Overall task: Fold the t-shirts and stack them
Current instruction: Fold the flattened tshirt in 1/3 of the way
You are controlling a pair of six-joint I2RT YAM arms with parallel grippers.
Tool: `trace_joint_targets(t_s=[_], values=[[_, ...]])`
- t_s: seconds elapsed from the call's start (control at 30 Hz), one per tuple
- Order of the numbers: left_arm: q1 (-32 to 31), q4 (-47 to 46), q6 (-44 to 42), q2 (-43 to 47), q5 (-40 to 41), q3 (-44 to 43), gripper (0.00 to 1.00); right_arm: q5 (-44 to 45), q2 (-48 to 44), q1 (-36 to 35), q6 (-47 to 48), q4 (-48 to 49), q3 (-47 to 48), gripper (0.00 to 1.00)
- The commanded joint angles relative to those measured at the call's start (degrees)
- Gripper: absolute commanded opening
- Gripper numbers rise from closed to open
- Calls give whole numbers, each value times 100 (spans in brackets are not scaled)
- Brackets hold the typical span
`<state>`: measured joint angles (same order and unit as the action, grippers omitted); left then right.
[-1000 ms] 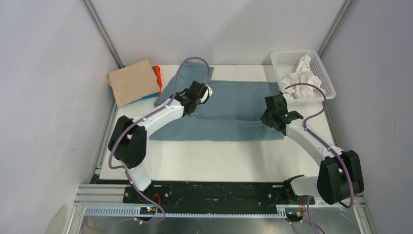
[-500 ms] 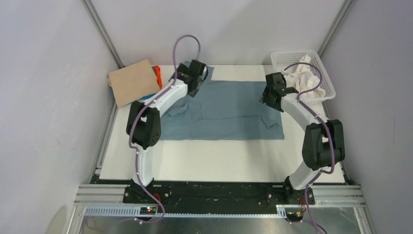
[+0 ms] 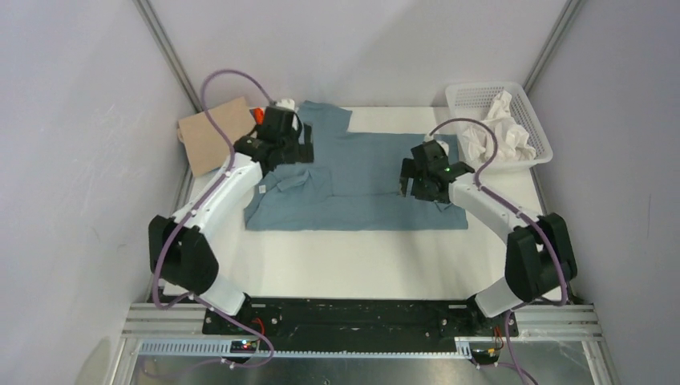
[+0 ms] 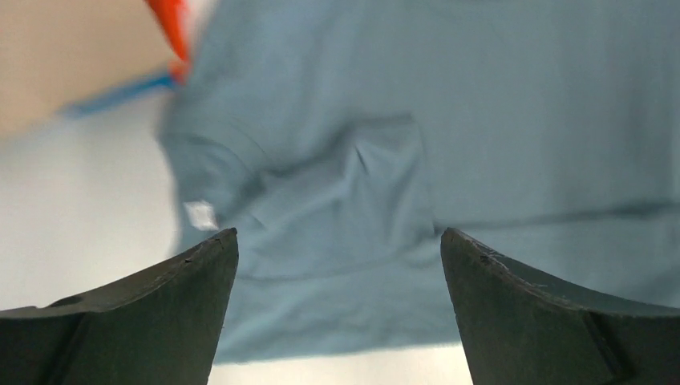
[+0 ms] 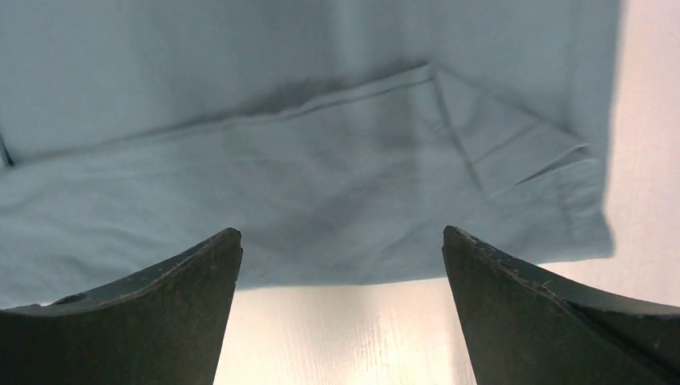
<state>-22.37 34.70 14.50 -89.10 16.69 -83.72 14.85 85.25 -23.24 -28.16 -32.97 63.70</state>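
Centrally, slate blue-grey t-shirt (image 3: pixel 361 192) flat on table (image 3: pixel 361 265), near edge folded over. Left gripper (image 4: pixel 337 241) above shirt's 9 o'clock end, jaws wide apart, empty. Right gripper (image 5: pixel 341 241) above 3 o'clock end, likewise wide, empty. Tan t-shirt (image 3: pixel 212 132) folded at 10 o'clock, orange t-shirt (image 4: pixel 170 28) edge beside.

The slate blue-grey t-shirt (image 3: pixel 361 204) lay spread on the worktop (image 3: pixel 361 265), the left tool (image 3: pixel 298 151) over its ten o'clock part and the right tool (image 3: pixel 417 178) over its three o'clock part. A tan t-shirt (image 3: pixel 210 135) lay at ten o'clock and a white basket (image 3: pixel 461 95) at two.
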Motion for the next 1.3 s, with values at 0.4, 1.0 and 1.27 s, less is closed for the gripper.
trace_joint_targets(t_s=[0.4,1.0,1.27], values=[[194,-696,993,-1381,-1430,1034,100,-393,1485,614,282,686,-37,99],[1204,-676,755,-3661,-1462,-2797,100,2448,1004,999,169,870,223,99],[1093,-674,871,-2385,-1788,-1648,100,1484,516,705,341,731,219,100]])
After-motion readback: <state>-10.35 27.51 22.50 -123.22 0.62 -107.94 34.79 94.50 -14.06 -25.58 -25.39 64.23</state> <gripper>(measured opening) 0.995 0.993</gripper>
